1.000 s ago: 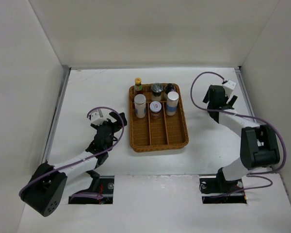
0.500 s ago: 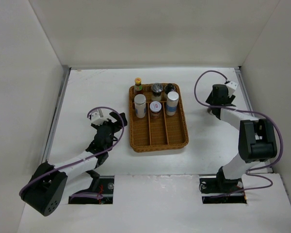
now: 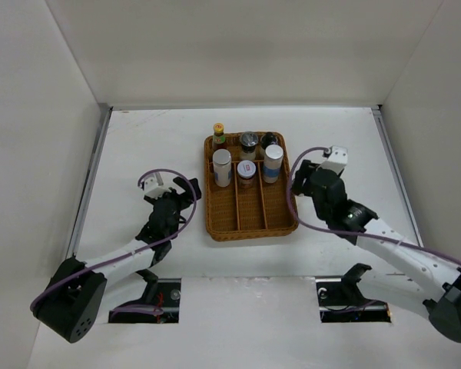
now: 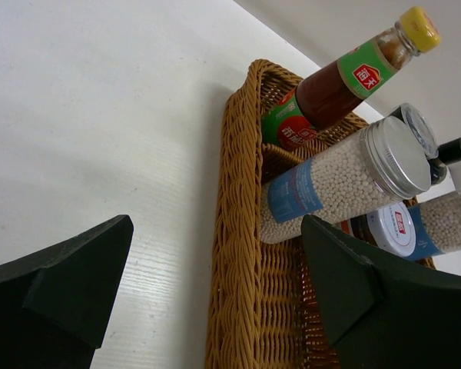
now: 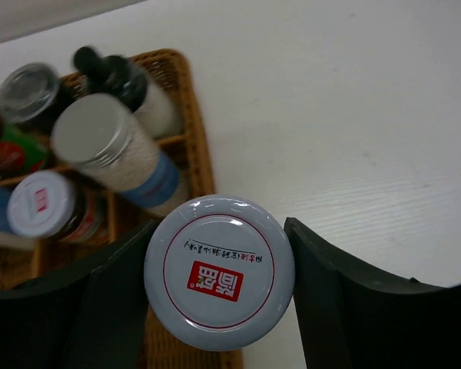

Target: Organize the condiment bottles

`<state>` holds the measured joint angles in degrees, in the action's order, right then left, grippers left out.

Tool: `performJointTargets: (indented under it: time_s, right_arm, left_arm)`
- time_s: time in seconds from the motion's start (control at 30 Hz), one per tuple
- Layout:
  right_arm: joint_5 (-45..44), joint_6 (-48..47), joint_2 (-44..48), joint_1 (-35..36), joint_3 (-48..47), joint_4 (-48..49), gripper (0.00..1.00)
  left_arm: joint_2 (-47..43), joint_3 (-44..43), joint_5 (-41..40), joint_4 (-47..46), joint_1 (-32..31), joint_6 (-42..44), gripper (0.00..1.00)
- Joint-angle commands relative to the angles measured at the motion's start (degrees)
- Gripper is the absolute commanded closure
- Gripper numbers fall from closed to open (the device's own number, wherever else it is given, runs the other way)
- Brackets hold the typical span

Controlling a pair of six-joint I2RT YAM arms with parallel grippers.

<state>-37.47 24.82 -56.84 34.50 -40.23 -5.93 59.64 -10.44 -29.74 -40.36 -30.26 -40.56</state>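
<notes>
My right gripper (image 3: pixel 303 174) is shut on a white-lidded jar (image 5: pixel 219 280) with a red logo, held just over the right rim of the brown wicker tray (image 3: pixel 290 201); the arm hides the jar in the top view. In the tray's far end stand the red sauce bottle with yellow cap (image 3: pixel 218 134), a silver-lidded jar (image 3: pixel 249 141), a black-capped bottle (image 3: pixel 270 141), two tall white-and-blue jars (image 3: pixel 222 167) (image 3: pixel 273 162) and a white-lidded jar (image 3: pixel 247 174). My left gripper (image 3: pixel 187 189) is open and empty just left of the tray, both its jaws outside the tray's left rim (image 4: pixel 238 254).
The near half of the tray's three lanes (image 3: pixel 250 211) holds nothing. White walls close in the table on the left, back and right. Two openings in the table (image 3: pixel 157 296) sit by the arm bases.
My right arm has swung from the far right of the table leftward and nearer, to the tray's right rim. The left arm and the bottles in the tray have not moved.
</notes>
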Motion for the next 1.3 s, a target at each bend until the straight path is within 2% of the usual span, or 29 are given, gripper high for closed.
performJointTargets:
  time_s: [0.0,0.1,0.23,0.43,0.77,0.8,0.97,1.1,1.27]
  right_arm:
    - [-1.99,3.48,0.68,8.31,-3.09,-0.13,0.50]
    - [-0.33,2.09,-4.23,16.06,-6.78,4.16,0.50]
    - [2.75,-0.38,-10.91,20.81,-10.04,9.88,0.50]
    - [6.45,-0.65,-17.86,22.32,-11.01,14.72,0.50]
    - [5.31,-0.56,-27.53,24.78,-7.06,20.25,0.47]
    - [5.22,-0.82,-28.23,24.87,-6.88,20.87,0.45]
    - [3.90,-1.00,-28.51,25.04,-6.35,21.31,0.31]
    - [2.41,-2.40,-24.83,25.04,-5.92,19.91,0.03]
    - [-0.40,-3.81,-14.29,24.52,-4.52,17.88,0.00]
  left_arm:
    - [-1.71,-0.02,-0.93,-2.18,1.38,-0.58,0.07]
    - [-3.12,0.85,-0.85,-1.48,4.11,-1.01,0.07]
    - [-4.53,1.21,-1.46,-0.07,5.17,-1.72,0.07]
    - [-4.44,1.03,-1.20,0.37,5.87,-1.63,0.07]
    - [-1.45,-0.55,-1.20,0.54,6.31,-1.02,0.03]
    - [-1.37,-0.81,-1.29,0.89,6.31,-0.93,0.00]
    - [0.74,-2.04,-2.08,1.95,6.22,-0.75,0.00]
    - [1.10,-3.36,-2.17,4.76,6.31,-0.67,0.00]
    - [-2.32,-3.80,-2.87,7.49,6.40,-0.58,0.00]
